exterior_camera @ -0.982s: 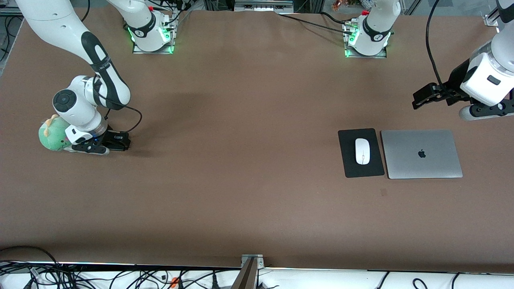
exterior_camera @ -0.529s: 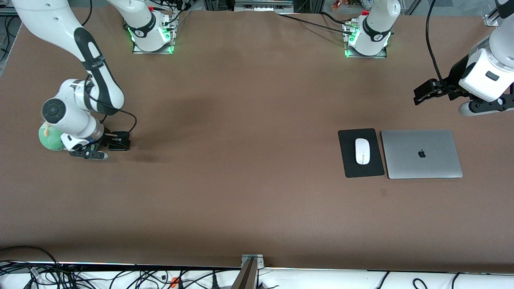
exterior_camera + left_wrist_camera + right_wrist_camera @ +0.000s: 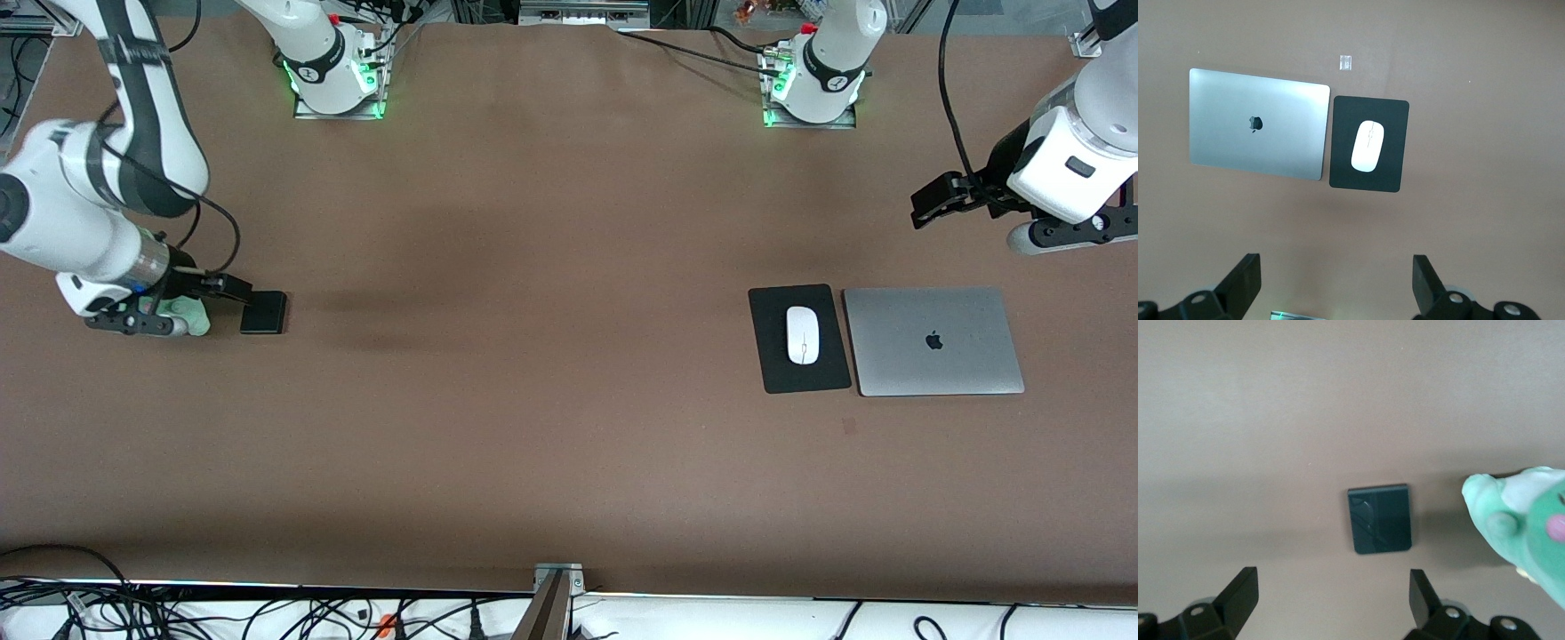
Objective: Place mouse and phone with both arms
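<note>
The black phone point(image 3: 264, 312) lies flat on the brown table toward the right arm's end; it also shows in the right wrist view point(image 3: 1379, 519). My right gripper point(image 3: 224, 288) hangs open and empty well above the table beside the phone, its fingertips point(image 3: 1241, 587) wide apart. The white mouse point(image 3: 802, 334) rests on the black mouse pad point(image 3: 772, 360) toward the left arm's end, and shows in the left wrist view point(image 3: 1367, 145). My left gripper point(image 3: 932, 207) is open and empty, high over bare table, apart from the mouse.
A closed silver laptop point(image 3: 933, 340) lies beside the mouse pad. A green plush toy point(image 3: 190, 316) sits next to the phone, partly hidden by the right arm, and shows in the right wrist view point(image 3: 1528, 527). Brown table stretches between the two groups.
My right gripper has let go of the phone and drawn back and up toward the right arm's end of the table. The phone stays on the table. The left arm barely shifted.
</note>
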Controlling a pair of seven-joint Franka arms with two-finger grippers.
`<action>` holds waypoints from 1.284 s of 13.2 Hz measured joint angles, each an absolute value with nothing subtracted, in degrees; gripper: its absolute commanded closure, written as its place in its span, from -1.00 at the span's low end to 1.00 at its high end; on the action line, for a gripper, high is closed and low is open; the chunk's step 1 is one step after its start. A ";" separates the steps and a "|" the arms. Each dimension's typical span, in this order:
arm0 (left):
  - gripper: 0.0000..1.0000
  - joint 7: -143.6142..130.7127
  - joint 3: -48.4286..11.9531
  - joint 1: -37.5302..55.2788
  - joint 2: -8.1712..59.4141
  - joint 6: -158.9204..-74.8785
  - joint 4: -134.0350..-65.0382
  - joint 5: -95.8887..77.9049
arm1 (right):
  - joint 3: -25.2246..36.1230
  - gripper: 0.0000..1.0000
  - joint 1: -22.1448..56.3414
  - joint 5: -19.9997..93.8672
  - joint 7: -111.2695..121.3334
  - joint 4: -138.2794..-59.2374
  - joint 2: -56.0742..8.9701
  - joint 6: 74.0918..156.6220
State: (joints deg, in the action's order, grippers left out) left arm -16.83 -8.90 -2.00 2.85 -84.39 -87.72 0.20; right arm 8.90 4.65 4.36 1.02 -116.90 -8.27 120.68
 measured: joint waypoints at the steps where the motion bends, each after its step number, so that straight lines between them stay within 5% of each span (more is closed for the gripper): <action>1: -1.00 -16.83 -8.89 -2.00 2.84 -84.39 -87.74 0.20 | 8.89 -1.00 4.65 4.36 1.02 -116.61 -5.58 118.30; 5: -1.00 -16.84 -8.88 -2.00 2.78 -84.39 -87.76 0.20 | 8.80 -1.00 4.66 4.37 1.02 -111.98 1.32 109.09; 13: -1.00 -16.84 -8.87 -2.00 2.78 -84.39 -87.78 0.20 | 2.68 -1.00 2.54 4.35 -0.73 -95.30 1.82 99.39; 17: -1.00 -16.84 -8.87 -2.00 2.78 -84.39 -87.80 0.20 | 2.69 -1.00 0.65 4.32 -0.88 -93.71 2.00 95.13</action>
State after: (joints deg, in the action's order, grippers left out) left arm -16.84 -8.87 -2.00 2.78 -84.39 -87.80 0.20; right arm 2.69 0.65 4.32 -0.88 -93.71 2.00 95.13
